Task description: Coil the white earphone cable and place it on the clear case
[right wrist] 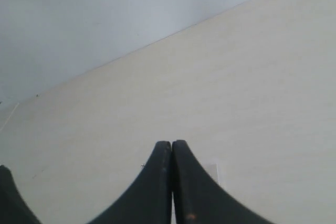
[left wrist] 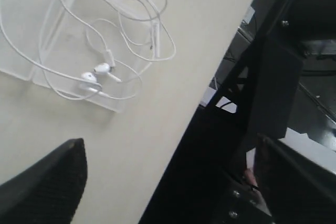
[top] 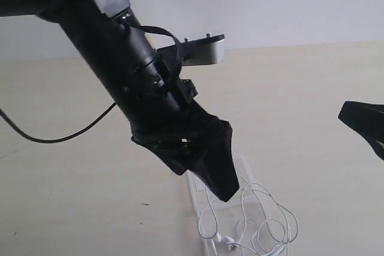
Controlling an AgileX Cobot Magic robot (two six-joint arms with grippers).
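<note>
The white earphone cable [top: 231, 245] lies in loose loops on the clear case [top: 193, 199] near the table's front edge. In the left wrist view the cable's two earbuds [left wrist: 100, 72] rest on the clear case [left wrist: 26, 30], and some loops spill past its edge onto the table. My left gripper [top: 217, 179] hangs well above the case's far end, apart from the cable. Its jaws stand open with nothing between them [left wrist: 168, 182]. My right gripper [top: 365, 123] hovers at the right edge of the exterior view, far from the case, and it is shut and empty [right wrist: 171, 144].
The pale table [top: 312, 88] meets a white wall at the back. A black robot cable [top: 66, 136] sags over the table on the left. In the left wrist view the table's edge [left wrist: 210, 77] runs close to the case, with a dark frame [left wrist: 273, 77] beyond it.
</note>
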